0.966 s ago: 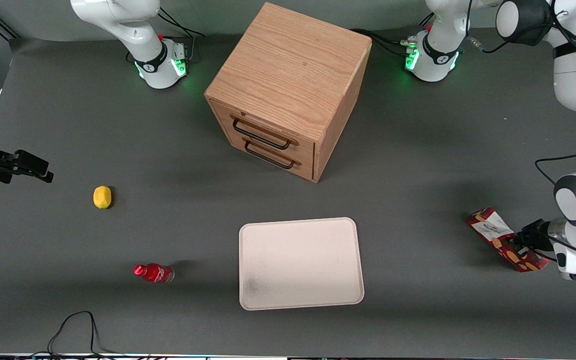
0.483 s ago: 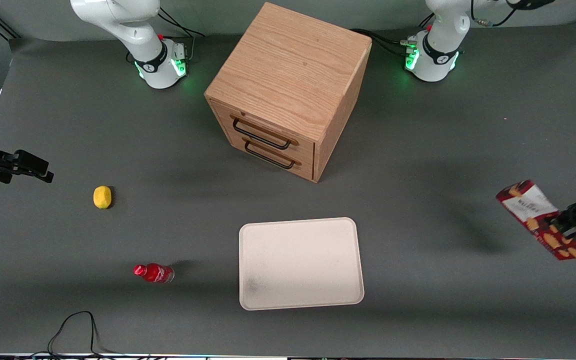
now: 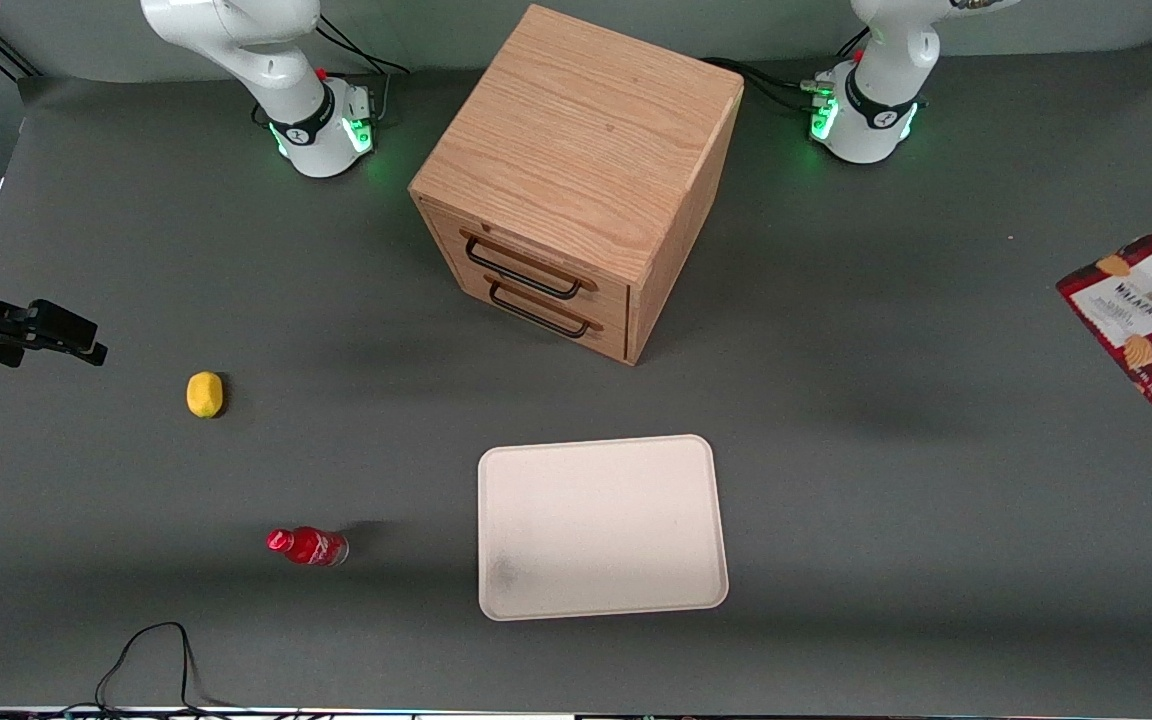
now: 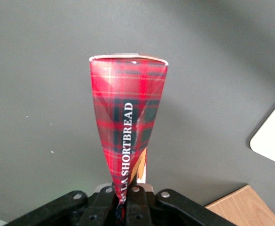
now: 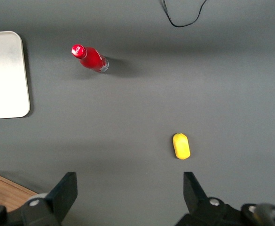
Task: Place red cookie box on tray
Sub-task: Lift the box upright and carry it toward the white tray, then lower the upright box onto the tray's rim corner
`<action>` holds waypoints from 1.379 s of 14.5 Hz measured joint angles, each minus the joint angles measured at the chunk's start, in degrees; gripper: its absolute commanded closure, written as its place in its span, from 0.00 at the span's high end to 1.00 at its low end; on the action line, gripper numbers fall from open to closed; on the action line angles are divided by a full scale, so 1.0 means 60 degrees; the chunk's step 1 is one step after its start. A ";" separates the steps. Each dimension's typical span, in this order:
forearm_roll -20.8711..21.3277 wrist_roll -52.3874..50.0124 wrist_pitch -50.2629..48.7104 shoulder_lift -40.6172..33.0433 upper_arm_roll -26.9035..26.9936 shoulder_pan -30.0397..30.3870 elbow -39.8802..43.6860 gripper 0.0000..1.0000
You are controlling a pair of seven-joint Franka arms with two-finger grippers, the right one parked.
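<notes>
Jaws [image 4: 127, 200]: closed on the middle of one long side of the red cookie box [image 4: 128, 117], as the left wrist view shows; the plaid carton projects straight out from between them.

Red cookie box [image 3: 1151, 335]: airborne at the working arm's end of the counter [image 3: 836, 400], touching nothing but the jaws. Label panel and cookie pictures face the front camera.

Change over the last second: the box was low over the counter with the jaws already shut on its long side; it then rose, and now rides clearly higher, showing larger in the front view.

Meaning for the task: pickup is judged complete. The lift phase is ending; transport has not begun.

Tray [image 3: 601, 527]: flat on the counter, nothing on it, well apart from the jaws toward the middle of the counter. One corner [image 4: 272, 136] shows in the left wrist view, off to the side of the held box.

Wooden drawer cabinet [image 3: 576, 180]: stands clear of the direct line from the jaws to the tray.

Red bottle [image 3: 307, 546], yellow object [image 3: 204, 393]: well apart from the jaws, toward the parked arm's end; judged irrelevant to the carry.

Next requirement: carry sideways until the box is over the tray, then lower.

Risk: a long box gripped at the middle of one long side may swing or pivot in the jaws.
</notes>
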 measured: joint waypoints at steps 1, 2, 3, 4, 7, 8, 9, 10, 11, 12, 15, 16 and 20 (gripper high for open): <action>0.0001 0.0047 -0.0041 -0.0112 -0.0012 -0.0001 0.0025 0.00; 0.0001 0.0080 -0.0113 -0.0211 -0.0044 -0.0004 0.0027 0.00; 0.0002 0.0097 -0.0208 -0.0267 -0.0087 -0.0023 0.0027 0.00; 0.0002 0.0100 -0.0287 -0.0287 -0.0122 -0.0082 0.0028 0.00; -0.0001 -0.0419 -0.0310 -0.0285 -0.0169 -0.0486 0.0027 0.00; -0.0012 -0.0752 -0.0292 -0.0284 -0.0193 -0.0668 0.0028 0.00; -0.0027 -0.1022 -0.0173 -0.0283 -0.0241 -0.0940 0.0026 0.00; -0.0025 -0.1189 0.0102 -0.0268 -0.0336 -0.1293 0.0026 0.00; -0.0020 -0.1334 0.0381 -0.0219 -0.0496 -0.1688 0.0019 0.00; -0.0008 -0.1455 0.0607 -0.0116 -0.0696 -0.2089 0.0005 0.00; 0.0016 -0.1707 0.2007 0.0551 -0.1362 -0.2929 -0.0022 0.00; 0.0017 -0.1736 0.2660 0.0902 -0.1526 -0.3110 -0.0027 0.00; 0.0009 -0.2047 0.4940 0.2711 -0.2075 -0.3498 0.0364 0.00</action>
